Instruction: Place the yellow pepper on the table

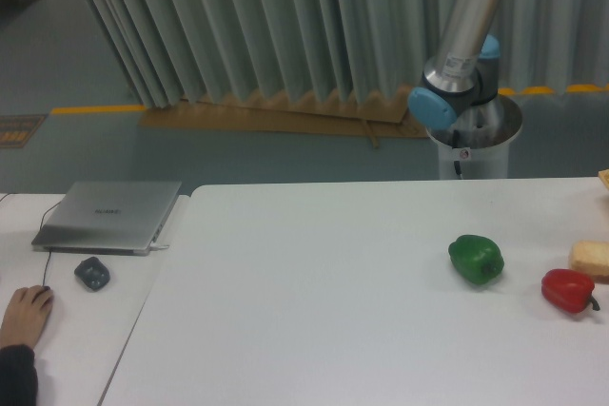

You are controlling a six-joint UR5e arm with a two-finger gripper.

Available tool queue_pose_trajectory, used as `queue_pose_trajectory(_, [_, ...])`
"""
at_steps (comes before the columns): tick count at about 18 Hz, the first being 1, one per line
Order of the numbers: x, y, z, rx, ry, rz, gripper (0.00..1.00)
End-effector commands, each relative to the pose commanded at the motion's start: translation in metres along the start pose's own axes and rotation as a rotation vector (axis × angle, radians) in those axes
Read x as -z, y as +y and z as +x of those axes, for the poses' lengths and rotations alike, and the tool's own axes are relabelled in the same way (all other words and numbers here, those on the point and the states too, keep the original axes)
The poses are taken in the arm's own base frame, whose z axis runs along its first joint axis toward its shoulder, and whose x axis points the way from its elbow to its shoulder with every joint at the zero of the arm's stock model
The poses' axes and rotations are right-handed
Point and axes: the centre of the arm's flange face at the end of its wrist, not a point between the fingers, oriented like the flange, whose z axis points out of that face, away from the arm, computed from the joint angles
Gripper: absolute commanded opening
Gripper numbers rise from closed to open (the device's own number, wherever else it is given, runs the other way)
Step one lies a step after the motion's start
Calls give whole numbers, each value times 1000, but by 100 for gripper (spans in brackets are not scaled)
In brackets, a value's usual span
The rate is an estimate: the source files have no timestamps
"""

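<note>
My arm (463,40) rises behind the far edge of the white counter (314,311) and runs out of the top of the view, so my hand is out of sight and I cannot tell whether it is spread or pinching anything. The yellow pepper is nowhere in view either. On the right part of the counter a green pepper (476,259) sits, with a red pepper (568,290) nearer and further right, just beside a pale bread-like piece (590,259) at the right edge. On the narrower desk (86,330) to the left lie a closed laptop (109,216), a dark mouse (91,273) and a person's hand (25,314).
</note>
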Motion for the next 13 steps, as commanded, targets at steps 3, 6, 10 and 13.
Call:
queue_pose_trajectory(3, [-11,-3,-1,-4,12,-5,100])
queue_pose_trajectory(6, [-14,-4,0,-11,16,-7,99])
queue_pose_trajectory(10, [-15,-10,14,-31,24,-10,64])
queue_pose_trajectory(13, [-16,-12,18,-32,28,-13,52])
